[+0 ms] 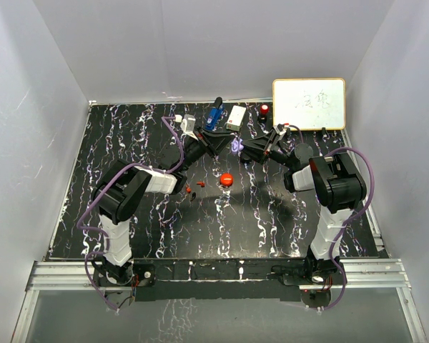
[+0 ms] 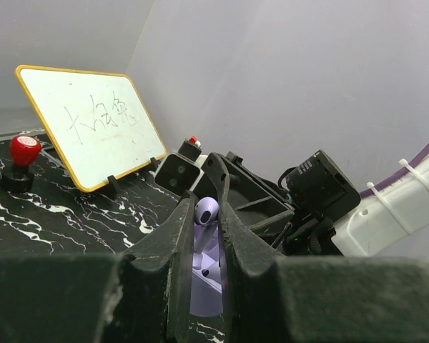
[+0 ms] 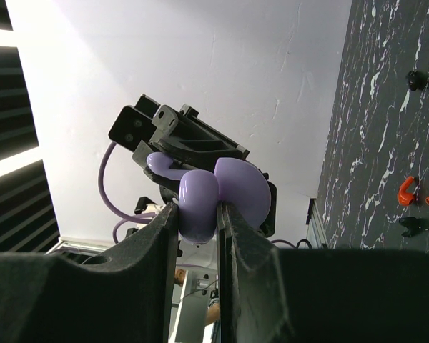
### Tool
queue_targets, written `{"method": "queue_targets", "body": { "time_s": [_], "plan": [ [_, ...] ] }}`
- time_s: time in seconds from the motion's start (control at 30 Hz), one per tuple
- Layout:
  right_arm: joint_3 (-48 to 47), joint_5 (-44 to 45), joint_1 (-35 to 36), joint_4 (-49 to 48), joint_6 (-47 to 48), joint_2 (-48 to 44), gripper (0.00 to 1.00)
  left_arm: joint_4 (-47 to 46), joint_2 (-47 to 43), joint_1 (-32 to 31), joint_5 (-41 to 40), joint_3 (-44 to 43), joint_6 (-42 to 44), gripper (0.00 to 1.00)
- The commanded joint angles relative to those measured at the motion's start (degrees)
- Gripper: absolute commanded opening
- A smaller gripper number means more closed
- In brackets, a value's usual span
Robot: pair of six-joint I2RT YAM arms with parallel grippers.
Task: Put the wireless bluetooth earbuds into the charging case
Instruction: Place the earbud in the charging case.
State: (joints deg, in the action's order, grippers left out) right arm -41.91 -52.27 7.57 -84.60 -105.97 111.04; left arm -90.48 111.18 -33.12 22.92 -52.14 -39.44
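Even, diffuse overhead light fills the top view. The white enclosure walls glow pale, and the glossy black white-veined table carries only faint, soft-edged arm shadows. In the wrist views the left gripper and right gripper blur into dark, unfocused masses along the bottom edge. The wall in the right wrist view is nearly washed out.

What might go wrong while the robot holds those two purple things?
The small lavender earbud pinched in the left fingers might slip and drop onto the black marbled table. The smooth lavender charging case in the right fingers might twist, so the earbud misses its slot.
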Motion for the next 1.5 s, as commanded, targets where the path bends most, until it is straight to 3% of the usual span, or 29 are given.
{"method": "queue_targets", "body": {
  "time_s": [0.0,1.47],
  "plan": [
    [-1.33,0.22,0.20,-19.19,0.21,-1.90,0.00,-12.01,-2.41,-0.02,-0.07,-0.62,0.66,0.00],
    [0.86,0.42,0.50,-18.30,2.67,0.03,0.00,-12.01,-6.35,-0.01,-1.64,0.44,1.99,0.00]
  ]
}}
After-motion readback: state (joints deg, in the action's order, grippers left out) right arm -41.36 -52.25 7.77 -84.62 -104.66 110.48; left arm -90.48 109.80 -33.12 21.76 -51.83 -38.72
